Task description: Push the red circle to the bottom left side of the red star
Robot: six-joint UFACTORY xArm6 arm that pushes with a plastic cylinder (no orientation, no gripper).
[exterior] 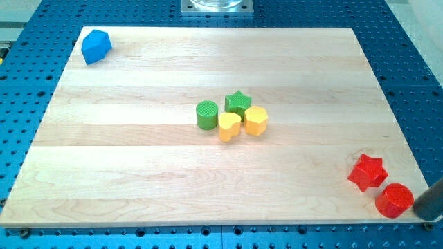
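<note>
The red circle (395, 200) lies at the board's bottom right corner, near the bottom edge. The red star (367, 172) sits just up and to the left of it, almost touching. The dark rod comes in from the view's right edge, and my tip (418, 207) is right beside the red circle on its right side, seemingly in contact with it. So the circle is at the star's bottom right.
A cluster sits mid-board: green circle (206, 114), green star (237, 103), yellow heart (229, 126) and yellow hexagon (255, 120). A blue block (95, 46) lies at the top left corner. The wooden board (138, 173) rests on a blue perforated table.
</note>
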